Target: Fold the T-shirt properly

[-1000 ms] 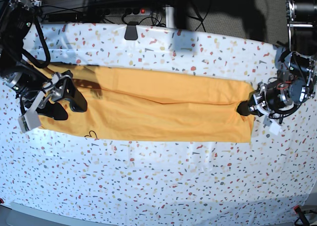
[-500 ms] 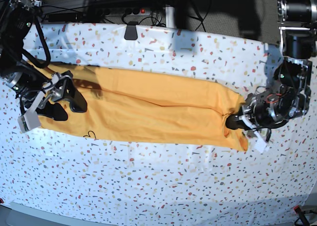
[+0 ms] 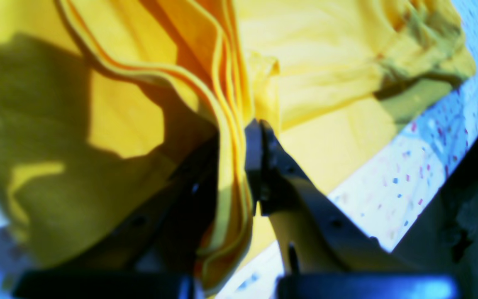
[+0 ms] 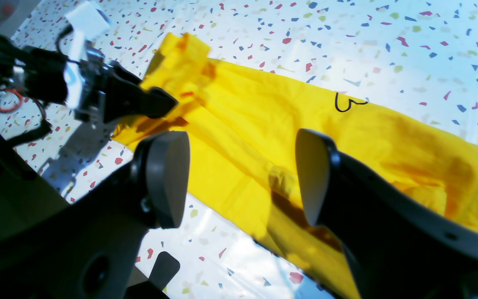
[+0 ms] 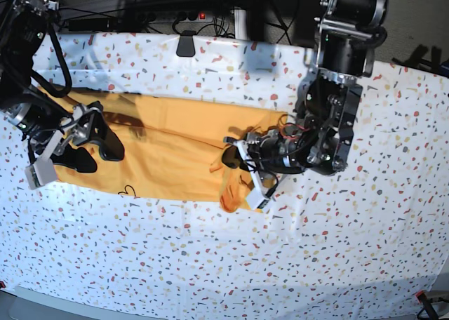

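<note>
The orange-yellow T-shirt (image 5: 168,148) lies as a long band across the table, with its right end lifted and carried over toward the middle. My left gripper (image 5: 229,157) is shut on that bunched end. In the left wrist view the layered hems of the T-shirt (image 3: 326,62) are pinched between the jaws of the left gripper (image 3: 232,143). My right gripper (image 5: 95,153) hovers open over the shirt's left end. In the right wrist view its pads (image 4: 168,178) stand wide apart above the T-shirt (image 4: 255,124). A thin black mark (image 4: 347,102) shows near the shirt's front edge.
A white speckled cloth (image 5: 210,264) covers the table. A black clip (image 5: 186,45) sits at its back edge, and cables and a power strip (image 5: 191,15) lie behind it. The left arm's tall body (image 5: 337,88) stands over the table's right half.
My left arm has swept leftward across the table with the shirt's right end in its grip, folding it toward the middle. The right arm has stayed still.
</note>
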### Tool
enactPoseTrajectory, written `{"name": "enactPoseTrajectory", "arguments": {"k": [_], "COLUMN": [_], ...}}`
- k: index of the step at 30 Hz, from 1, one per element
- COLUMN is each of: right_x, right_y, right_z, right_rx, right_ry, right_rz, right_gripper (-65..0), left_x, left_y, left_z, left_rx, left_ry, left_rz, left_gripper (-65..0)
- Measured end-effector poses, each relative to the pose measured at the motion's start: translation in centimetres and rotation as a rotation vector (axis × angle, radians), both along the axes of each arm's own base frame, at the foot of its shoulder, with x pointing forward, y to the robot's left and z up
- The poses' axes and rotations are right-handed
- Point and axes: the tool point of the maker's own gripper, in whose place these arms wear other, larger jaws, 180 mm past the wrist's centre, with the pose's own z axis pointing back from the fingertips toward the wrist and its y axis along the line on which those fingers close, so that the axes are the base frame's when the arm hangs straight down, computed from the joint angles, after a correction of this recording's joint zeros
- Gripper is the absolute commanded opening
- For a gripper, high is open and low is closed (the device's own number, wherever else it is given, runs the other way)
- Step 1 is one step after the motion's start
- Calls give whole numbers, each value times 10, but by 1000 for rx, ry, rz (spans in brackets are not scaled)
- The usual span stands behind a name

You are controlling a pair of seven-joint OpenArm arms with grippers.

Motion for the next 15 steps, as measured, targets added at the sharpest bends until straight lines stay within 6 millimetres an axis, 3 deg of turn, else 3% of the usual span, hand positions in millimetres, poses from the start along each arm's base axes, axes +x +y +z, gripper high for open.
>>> {"name": "enactPoseTrajectory", "arguments": {"k": [6,15], "right_x": [0,0], "right_y": [1,1], "right_z": [1,1], "right_rx": [4,4], "right_ry": [-1,-2], "right_rz": [3,3], "right_gripper": [-254,-254], "left_x": [-2,-11], "left_y": [-12,-35], "left_z": [-9,-5], "left_rx": [72,41], "left_ry": [-6,-4], "left_rz": [6,-20], "left_gripper": [-650,-650]}}
